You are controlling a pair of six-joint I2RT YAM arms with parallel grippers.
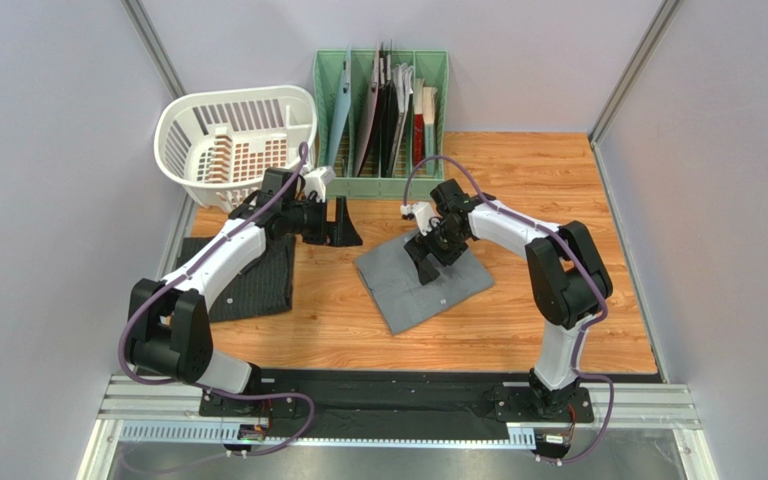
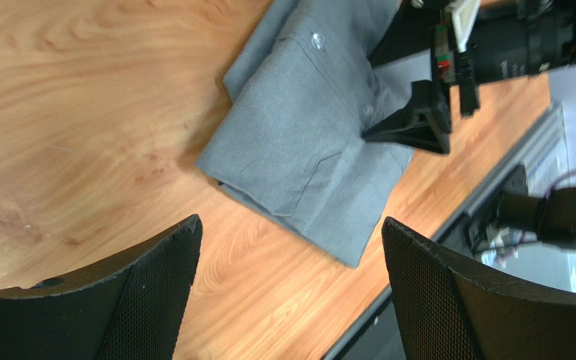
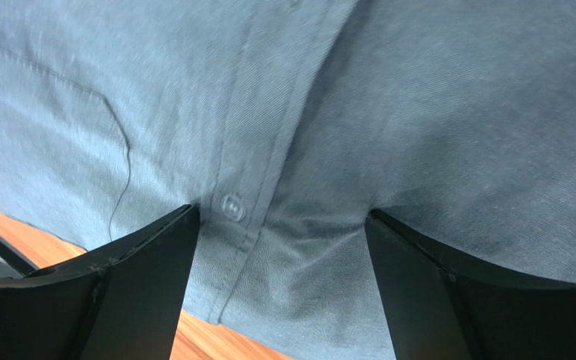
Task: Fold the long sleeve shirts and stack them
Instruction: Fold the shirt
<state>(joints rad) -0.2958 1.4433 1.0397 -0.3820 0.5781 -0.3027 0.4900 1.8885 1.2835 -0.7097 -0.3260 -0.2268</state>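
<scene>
the wooden table (image 1: 558, 200) is the biggest thing here. at its back stand a white basket (image 1: 248, 97) and a green rack (image 1: 383, 186) full of flat folders. both are just clear of the shirts, so they block nothing.

the grey shirt (image 1: 428, 290) lies in the middle of the table, folded into a flat block with its pocket (image 3: 58, 127) facing up. i think it sits there because both arms can reach it. the dark shirt (image 1: 263, 285) lies at the left edge and looks folded too. the two shirts are well apart, so the stack is not made yet. i guess one shirt must go on top of the other.

the left arm (image 1: 223, 250) lies over part of the dark shirt, and that could get in the way of picking it up.

the right gripper (image 3: 282, 216) hangs low over the grey shirt, fingers spread wide, no cloth pinched. i cannot tell if the tips touch the cloth. the left gripper (image 2: 291, 225) is spread wide too and holds nothing. it sits near the front of the rack, between the two shirts.

a small button (image 3: 232, 205) shows between the right gripper's fingers.
</scene>
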